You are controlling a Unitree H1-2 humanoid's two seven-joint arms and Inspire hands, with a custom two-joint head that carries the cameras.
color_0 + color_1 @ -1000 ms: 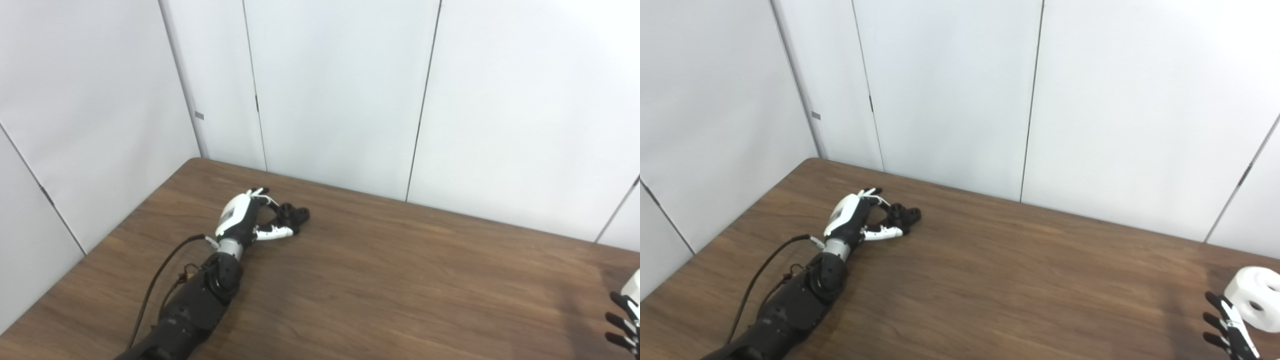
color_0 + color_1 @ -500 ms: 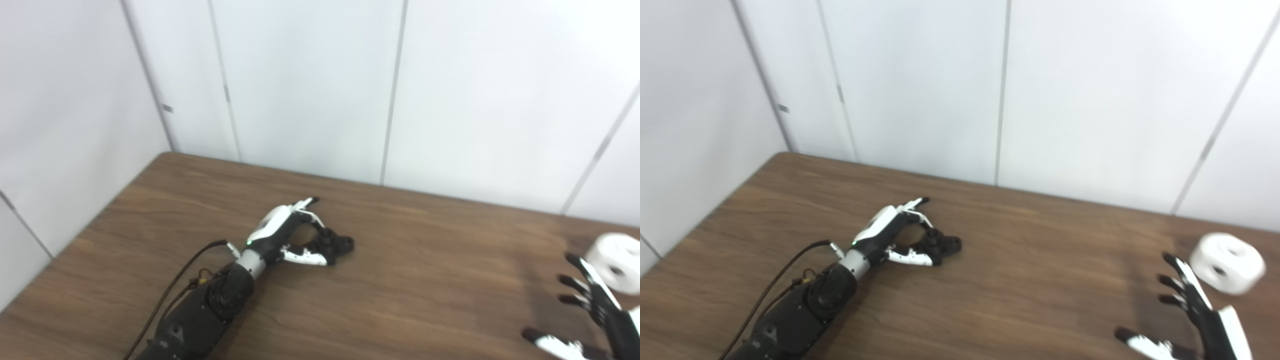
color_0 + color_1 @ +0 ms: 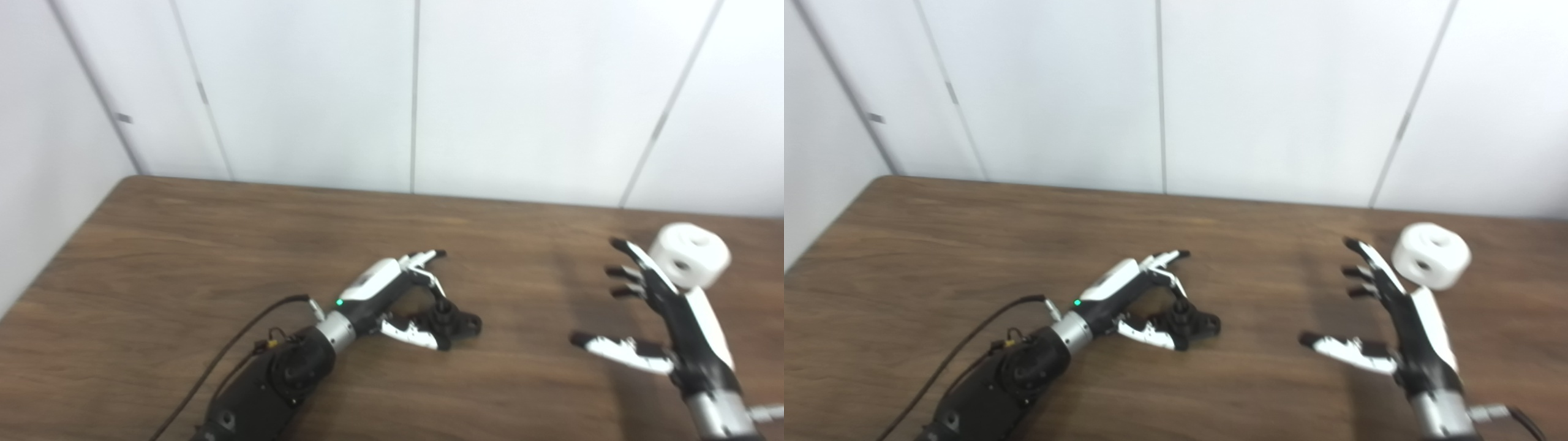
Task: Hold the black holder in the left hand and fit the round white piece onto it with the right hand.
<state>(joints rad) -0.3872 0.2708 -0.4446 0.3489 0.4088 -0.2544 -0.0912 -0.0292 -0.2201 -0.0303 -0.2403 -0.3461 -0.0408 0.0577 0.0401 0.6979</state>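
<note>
The black holder [image 3: 458, 321] is in my left hand over the brown table [image 3: 184, 245], near its middle. My left hand [image 3: 398, 294] holds it between thumb and fingers. The round white piece [image 3: 689, 255] with holes lies at the right, close to the table's back edge. My right hand [image 3: 658, 306] is open, fingers spread and pointing forward and left, with the white piece just to their right. It holds nothing. The same shows in the right eye view, with the holder [image 3: 1195, 323] and the white piece [image 3: 1432, 255].
White wall panels [image 3: 416, 92] stand right behind the table's back edge. A black cable [image 3: 245, 331] runs along my left forearm. Bare tabletop lies between the two hands.
The camera has swung to the right, so the whole picture shifted. My right hand has risen into view and is still beside the white piece. My left hand still holds the holder.
</note>
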